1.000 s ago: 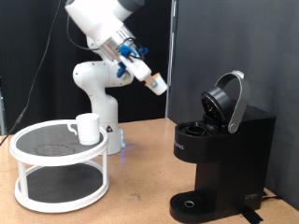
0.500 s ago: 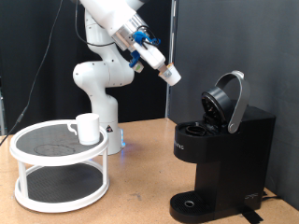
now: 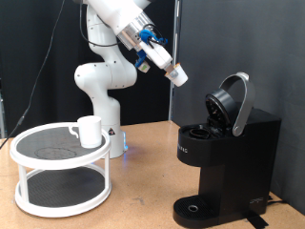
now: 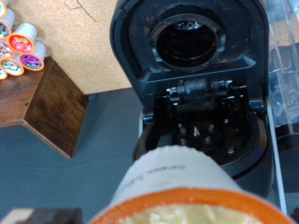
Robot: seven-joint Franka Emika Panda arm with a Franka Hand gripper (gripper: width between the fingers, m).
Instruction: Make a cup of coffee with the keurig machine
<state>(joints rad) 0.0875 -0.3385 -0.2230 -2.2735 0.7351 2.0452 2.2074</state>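
While the hand [image 3: 175, 73] hangs in the air above and to the exterior view's left of the keurig machine [image 3: 227, 153], you have it clenched on a small coffee pod [image 3: 178, 77], white-walled with an orange rim in the wrist view [image 4: 182, 191]. Judge that pod as very light and thin-walled, with a foil top that would puncture or dent under hard pressure; a grip across its side wall, as you have it, looks right, and a gentle squeeze should do.

You can see the machine's lid [image 3: 233, 101] tipped up and back, and the wrist view looks straight down into the open brewing chamber [image 4: 201, 117], dark and with hard plastic edges. The machine itself looks heavy and rigid, so it should not shift under light contact.

Your cup [image 3: 90, 131] stands on the top tier of a round white two-tier rack [image 3: 59, 172] at the exterior view's left, well apart from the machine. Reckon it stiff, smooth and breakable, heavier than the pod; its glazed wall may slip, so the rim or the handle seems the surer place to take it. Nothing stands on the drip base [image 3: 197, 209].

A tray of spare pods [image 4: 17, 49] shows at the edge of the wrist view.
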